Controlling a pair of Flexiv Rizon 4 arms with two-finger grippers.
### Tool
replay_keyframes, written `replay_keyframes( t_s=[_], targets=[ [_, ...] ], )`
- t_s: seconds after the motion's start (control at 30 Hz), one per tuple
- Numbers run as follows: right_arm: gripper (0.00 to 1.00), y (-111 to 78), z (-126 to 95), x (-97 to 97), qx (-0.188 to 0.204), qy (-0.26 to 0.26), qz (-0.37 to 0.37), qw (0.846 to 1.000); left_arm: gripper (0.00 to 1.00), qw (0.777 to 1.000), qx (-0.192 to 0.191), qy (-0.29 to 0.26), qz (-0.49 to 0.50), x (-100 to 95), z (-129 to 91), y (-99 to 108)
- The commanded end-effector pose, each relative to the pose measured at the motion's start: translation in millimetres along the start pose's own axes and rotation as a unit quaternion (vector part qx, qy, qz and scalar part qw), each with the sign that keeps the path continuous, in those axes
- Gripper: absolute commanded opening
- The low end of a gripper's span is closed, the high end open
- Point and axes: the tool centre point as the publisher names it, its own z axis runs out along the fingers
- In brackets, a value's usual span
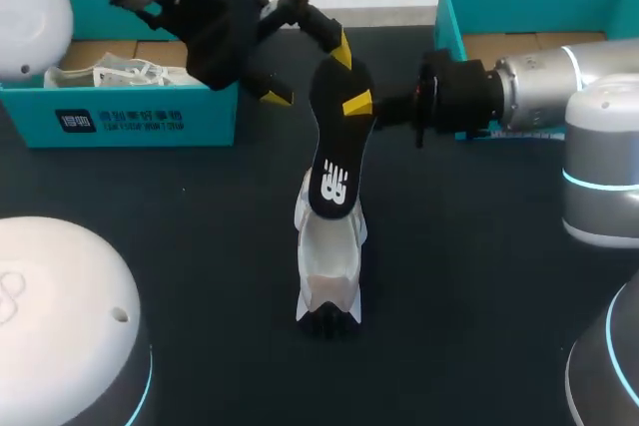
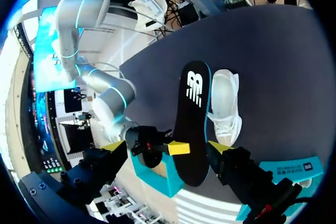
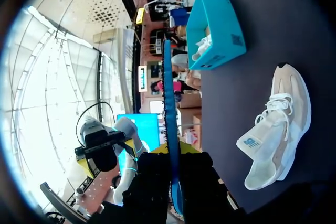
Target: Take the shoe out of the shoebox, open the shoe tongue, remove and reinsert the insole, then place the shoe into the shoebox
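Our right claw (image 1: 364, 105) grips the far end of the black insole (image 1: 334, 162) from both faces, holding it out over the middle of the counter (image 1: 200, 226), above the white shoe (image 1: 329, 266). The shoe rests on its sole with the tongue lifted. We judge the insole is out and is being lined up with the shoe's mouth for reinsertion. We cannot tell whether its lower end touches the shoe. Our right arm comes in level from the side, wrist horizontal, so the insole's printed face is turned up toward the overhead camera. Our left arm angles down from the far corner, its claw (image 1: 310, 72) spread wide around the same end of the insole, one yellow tip at its edge, the other well clear, gripping nothing. The teal shoebox (image 1: 130, 112) waits behind on the left
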Motion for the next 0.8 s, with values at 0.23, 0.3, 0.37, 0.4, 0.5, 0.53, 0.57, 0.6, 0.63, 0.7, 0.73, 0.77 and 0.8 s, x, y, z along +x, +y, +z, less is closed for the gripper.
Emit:
replay_keyframes(
  t_s=[0.23,0.3,0.37,0.4,0.5,0.53,0.57,0.6,0.63,0.7,0.73,0.77,0.8],
  targets=[
    [0.0,-0.4,5,-5.6,-0.002,0.007,-0.001,1.0,1.0,0.947,-0.017,0.319,-0.033,-0.3,12,4],
    [0.0,-0.9,5,-6.5,-0.003,0.008,-0.001,1.0,1.0,0.941,-0.01,0.338,-0.034,3.1,12,4],
    [0.0,-1.3,5,-7.6,-0.003,0.008,-0.001,1.0,1.0,0.936,0.001,0.35,-0.038,6.9,12,6],
    [0.0,-1.5,6,-8.3,-0.003,0.008,0.0,1.0,1.0,0.933,0.001,0.359,-0.036,8.0,11,7],
    [0.0,-2.2,5,-10.8,-0.003,0.006,0.002,1.0,1.0,0.926,-0.002,0.376,-0.03,10.7,6,8],
    [0.0,-2.5,4,-11.5,-0.003,0.006,0.002,1.0,1.0,0.922,-0.008,0.386,-0.027,11.1,3,9],
    [0.0,-2.7,4,-11.9,-0.003,0.006,0.003,1.0,1.0,0.921,-0.008,0.388,-0.025,11.5,2,10],
    [0.0,-2.8,4,-12.4,-0.003,0.006,0.004,1.0,1.0,0.92,-0.007,0.391,-0.022,11.7,1,10],
    [0.0,-2.8,4,-13.0,-0.003,0.006,0.005,1.0,1.0,0.918,-0.011,0.397,-0.019,12.0,0,11],
    [0.0,-2.5,4,-13.4,-0.002,0.006,0.005,1.0,1.0,0.917,-0.012,0.399,-0.015,12.2,-1,11],
    [0.0,-2.0,4,-13.6,-0.001,0.006,0.005,1.0,1.0,0.917,-0.012,0.399,-0.013,12.0,-1,11],
    [0.0,-1.5,4,-13.5,0.0,0.006,0.005,1.0,1.0,0.917,-0.012,0.398,-0.01,11.4,-2,11],
    [0.0,-0.8,5,-13.4,0.001,0.006,0.005,1.0,1.0,0.917,-0.013,0.398,-0.009,10.4,-2,10]
  ],
)
